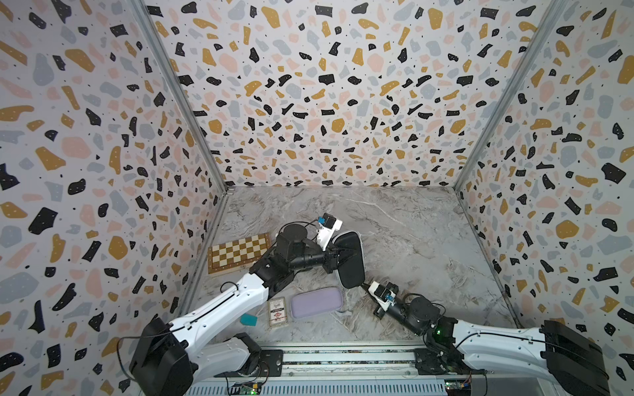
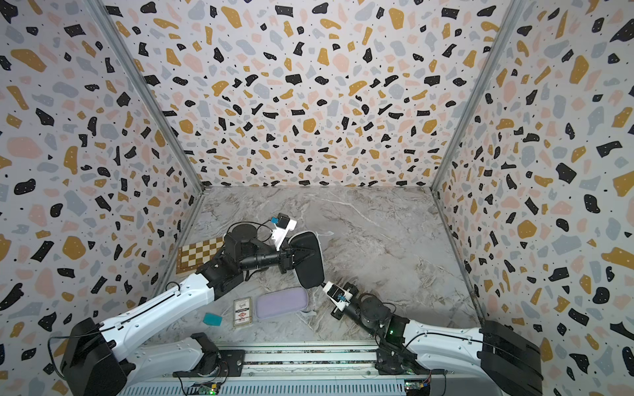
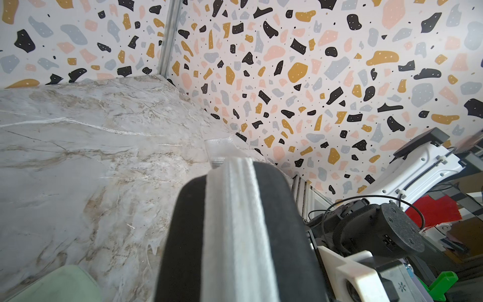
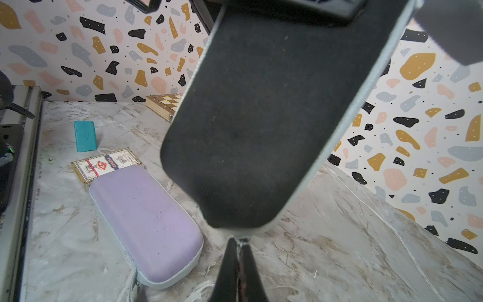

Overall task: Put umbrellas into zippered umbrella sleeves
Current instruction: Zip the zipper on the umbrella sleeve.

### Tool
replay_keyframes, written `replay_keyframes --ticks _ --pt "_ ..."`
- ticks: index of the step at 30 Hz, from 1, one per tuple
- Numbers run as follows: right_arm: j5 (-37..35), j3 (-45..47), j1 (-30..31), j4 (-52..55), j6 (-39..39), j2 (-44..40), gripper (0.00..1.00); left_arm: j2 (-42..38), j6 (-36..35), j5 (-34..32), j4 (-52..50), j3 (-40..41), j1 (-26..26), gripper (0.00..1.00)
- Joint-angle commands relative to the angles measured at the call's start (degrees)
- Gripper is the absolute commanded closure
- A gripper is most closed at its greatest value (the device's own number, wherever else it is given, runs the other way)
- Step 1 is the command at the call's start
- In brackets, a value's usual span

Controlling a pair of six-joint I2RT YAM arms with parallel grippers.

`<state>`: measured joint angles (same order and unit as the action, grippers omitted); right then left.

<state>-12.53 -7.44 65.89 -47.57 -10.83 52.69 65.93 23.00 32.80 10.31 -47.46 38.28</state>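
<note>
**Q:** Condition of the black sleeve (image 1: pixel 351 264)?

**A:** Oblong, rounded, matte felt-like shell with grey woven zip tape, raised above the marble-pattern counter (image 1: pixel 411 233). The left gripper (image 1: pixel 344 256), partly closed, clamps its flat faces. The right gripper (image 4: pixel 238 248) is pinched fully together on the zip pull (image 4: pixel 241 239).

**Q:** Lilac sleeve (image 4: pixel 146 222)?

**A:** Closed, lying flat on the counter.

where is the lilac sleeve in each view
In a top view: lilac sleeve lies low centre.
In a top view: the same spot, slightly left of centre.
Left wrist view: not in it.
Right wrist view: lying flat, in plain sight.
Shared landmark: playing card box at its end.
</note>
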Motion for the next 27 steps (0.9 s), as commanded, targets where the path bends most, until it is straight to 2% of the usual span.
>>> replay_keyframes --ticks 1,8,22,27 --pt "5.81 -0.64 1.47 1.03 1.56 0.31 1.00 -2.94 1.22 -7.44 13.77 -0.11 -1.25 1.00" --pt "7.41 -2.11 3.46 -0.55 3.69 2.40 1.00 -3.70 4.33 -12.96 19.63 4.01 -1.20 1.00" --pt "7.45 -6.63 5.18 -4.27 5.46 9.56 1.00 -0.68 8.29 -16.85 25.66 6.95 -1.20 1.00" --pt "7.71 -8.49 5.14 -6.37 8.10 12.30 1.00 1.07 10.02 -20.10 29.18 8.82 -0.82 1.00"
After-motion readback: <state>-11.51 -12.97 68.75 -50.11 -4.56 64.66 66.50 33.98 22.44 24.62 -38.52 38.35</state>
